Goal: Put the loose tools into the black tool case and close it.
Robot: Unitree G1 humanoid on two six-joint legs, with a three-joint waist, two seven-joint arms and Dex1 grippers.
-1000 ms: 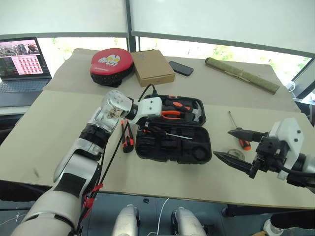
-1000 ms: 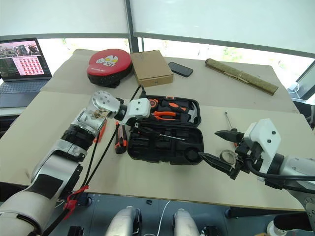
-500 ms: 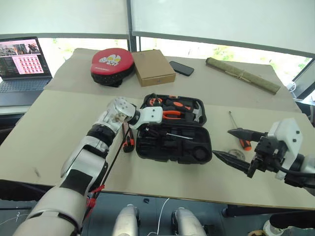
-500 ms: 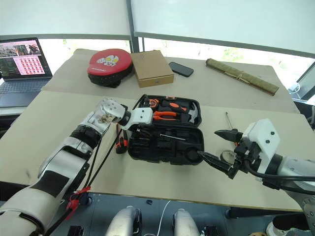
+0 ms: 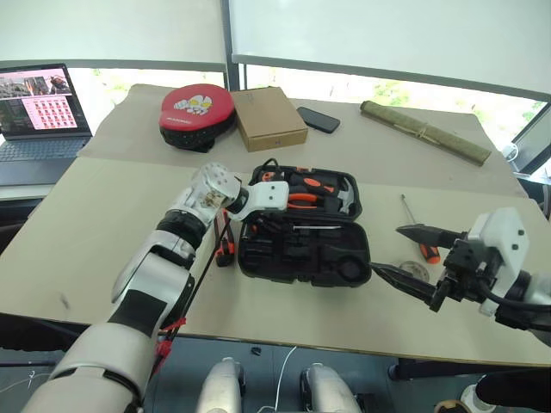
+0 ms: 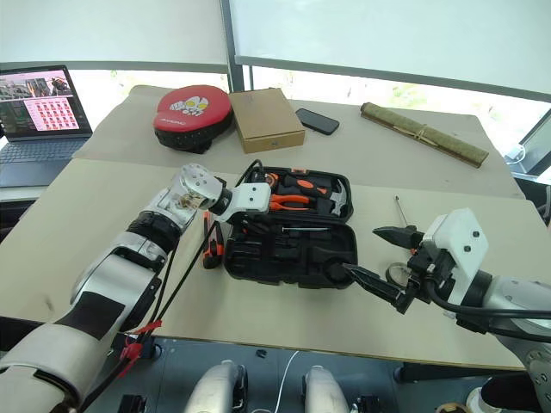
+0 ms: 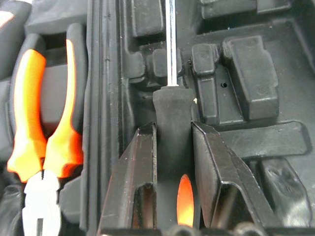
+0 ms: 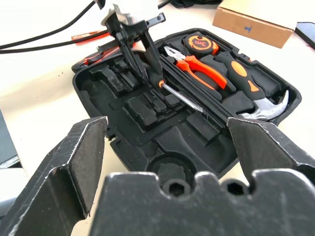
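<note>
The black tool case (image 5: pixel 303 259) lies open mid-table, with pliers, a hammer and a tape measure in its far half. My left gripper (image 7: pixel 173 127) is shut on the black-and-orange handle of a screwdriver (image 7: pixel 170 105). Its shaft (image 5: pixel 317 228) lies across the near half's moulded slots. Left of the case, on the table, rests the utility knife (image 5: pixel 225 245). To the case's right lie a second screwdriver (image 5: pixel 418 238) and a small tape roll (image 6: pixel 396 274). My right gripper (image 5: pixel 387 249) hovers open beside them, nothing between its fingers.
Along the back of the table stand a round red-and-black pad (image 5: pixel 196 108), a brown cardboard box (image 5: pixel 269 117), a black phone (image 5: pixel 318 119) and a long olive bundle (image 5: pixel 424 131). A laptop (image 5: pixel 39 112) sits at the far left. A black cable (image 5: pixel 200 271) hangs from my left arm.
My left gripper's fingers have narrowed onto the screwdriver's handle and the hand has sunk a little toward the case. The shaft now lies more level. The right arm has kept still.
</note>
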